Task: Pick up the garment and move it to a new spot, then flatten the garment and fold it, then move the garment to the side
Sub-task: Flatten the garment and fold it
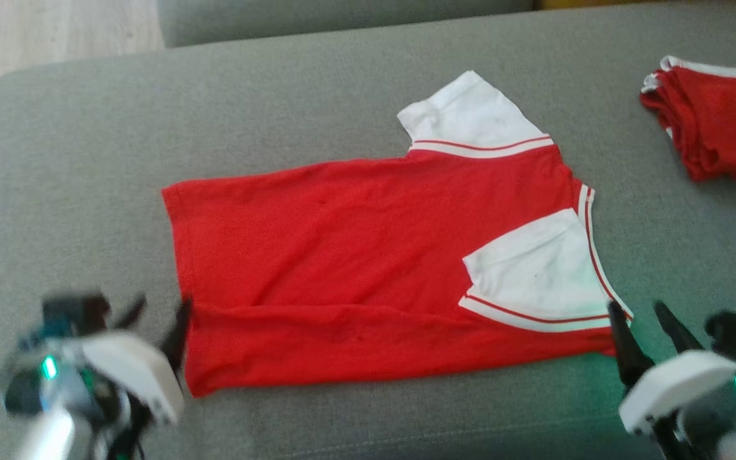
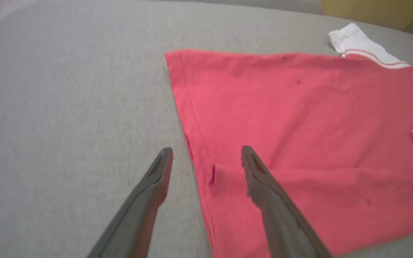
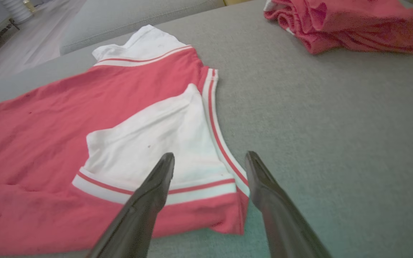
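Red garment (image 1: 342,255) flat; left tool (image 1: 163,301), right tool (image 1: 635,306) spread, empty, at near corners

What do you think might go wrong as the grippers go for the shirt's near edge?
The left gripper straddles the hem corner of the shirt and may pinch only one layer. The right gripper hangs at the folded-in white sleeve and may drag it open.

a home living room: wide grey fabric sofa seat (image 1: 87,160), pale wood floor (image 1: 55,32) beyond its far left corner, folded red clothes (image 1: 719,128) near its right edge.
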